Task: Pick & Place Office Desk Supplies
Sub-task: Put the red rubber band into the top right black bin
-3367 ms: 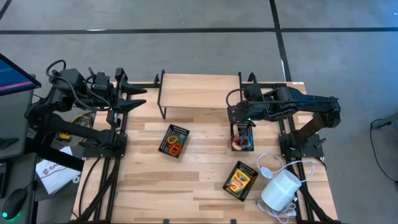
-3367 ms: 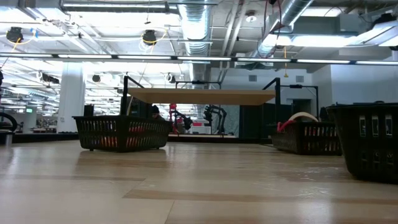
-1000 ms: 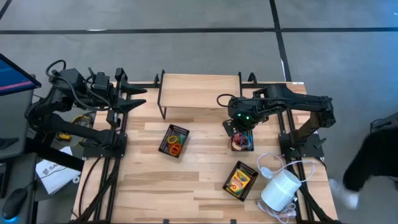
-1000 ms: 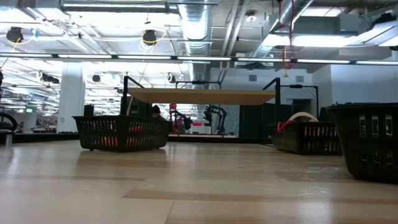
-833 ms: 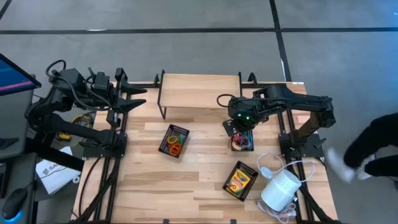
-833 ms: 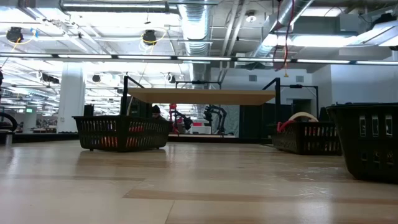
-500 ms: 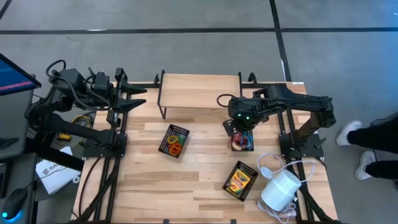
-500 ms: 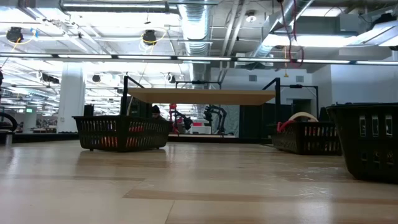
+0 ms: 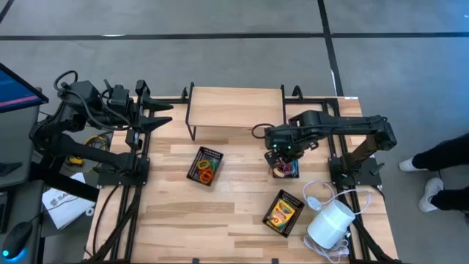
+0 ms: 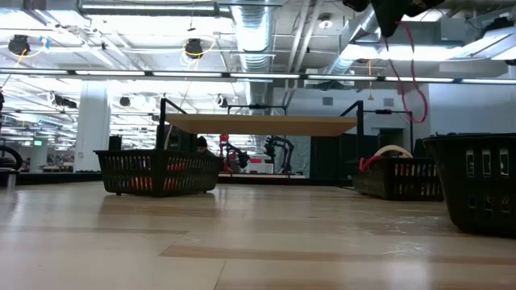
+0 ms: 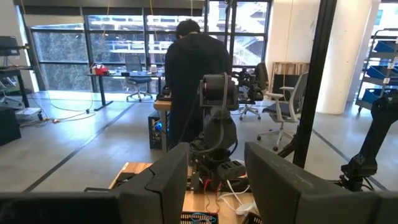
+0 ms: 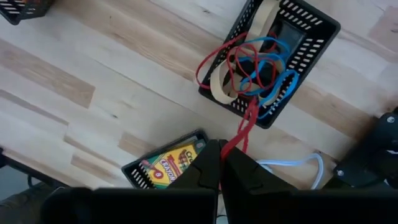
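While pinching red loop (image 12: 244,127), right claw (image 12: 222,167) aloft

We look down past right end effector (image 12: 221,163), fingers (image 12: 205,168) pressed together, pinching red elastic loop (image 12: 244,129). Loop hangs slack from fingertips above black mesh tray (image 12: 311,37) on pale wood surface (image 12: 106,93). We see tray holding tangle of red, blue and cream loops (image 12: 249,68), some draped over its rim. Second mesh tray (image 12: 140,171) near fingers holds yellow-and-green crayon box (image 12: 174,158). White cord (image 12: 298,165) lies just beside. Another tray's corner (image 12: 25,9) shows at frame edge.
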`<state>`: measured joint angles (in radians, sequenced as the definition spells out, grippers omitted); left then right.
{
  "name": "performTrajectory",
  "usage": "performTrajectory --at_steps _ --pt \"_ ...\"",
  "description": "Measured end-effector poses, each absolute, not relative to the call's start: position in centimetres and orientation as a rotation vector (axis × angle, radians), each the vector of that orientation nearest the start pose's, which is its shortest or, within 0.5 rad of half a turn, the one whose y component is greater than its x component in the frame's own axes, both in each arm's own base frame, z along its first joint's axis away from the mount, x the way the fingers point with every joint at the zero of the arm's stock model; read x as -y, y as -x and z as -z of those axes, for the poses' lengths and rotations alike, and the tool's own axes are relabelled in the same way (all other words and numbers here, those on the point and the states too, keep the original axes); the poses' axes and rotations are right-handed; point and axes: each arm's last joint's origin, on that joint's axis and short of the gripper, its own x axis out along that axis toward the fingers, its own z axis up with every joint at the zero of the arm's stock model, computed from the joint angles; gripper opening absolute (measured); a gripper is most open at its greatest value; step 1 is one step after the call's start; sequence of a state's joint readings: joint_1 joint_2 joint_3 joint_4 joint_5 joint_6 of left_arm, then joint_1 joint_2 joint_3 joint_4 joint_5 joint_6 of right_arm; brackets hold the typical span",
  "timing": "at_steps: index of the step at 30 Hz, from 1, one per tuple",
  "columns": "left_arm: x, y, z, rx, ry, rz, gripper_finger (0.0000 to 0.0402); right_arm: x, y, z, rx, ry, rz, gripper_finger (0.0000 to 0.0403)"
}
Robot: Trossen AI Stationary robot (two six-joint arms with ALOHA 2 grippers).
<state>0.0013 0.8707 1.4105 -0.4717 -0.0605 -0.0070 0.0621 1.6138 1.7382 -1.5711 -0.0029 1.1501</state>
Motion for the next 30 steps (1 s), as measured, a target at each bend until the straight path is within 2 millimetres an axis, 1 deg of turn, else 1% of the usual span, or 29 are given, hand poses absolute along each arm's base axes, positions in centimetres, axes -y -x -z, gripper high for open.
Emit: performTrajectory --at_steps 8,20,23,30 --pt "-0.2 -12.6 -48.9 0.068 0.008 -0.061 0.0153 -1.2 -27.9 -36.0 -1.303 -0.874 0.770 0.0000" --pt "-0.2 -12.6 -48.9 0.068 0.007 -0.058 0.0153 -1.1 -27.9 -35.9 -1.297 -0.830 0.772 0.0000" --pt "-0.2 -12.6 -48.9 0.068 0.008 -0.058 0.0153 -0.9 -27.9 -35.3 -1.323 -0.808 0.772 0.0000" --pt "-0.2 -12.6 -48.9 0.068 0.009 -0.058 0.0153 -1.0 -27.6 -32.7 -1.428 -0.751 0.798 0.0000"
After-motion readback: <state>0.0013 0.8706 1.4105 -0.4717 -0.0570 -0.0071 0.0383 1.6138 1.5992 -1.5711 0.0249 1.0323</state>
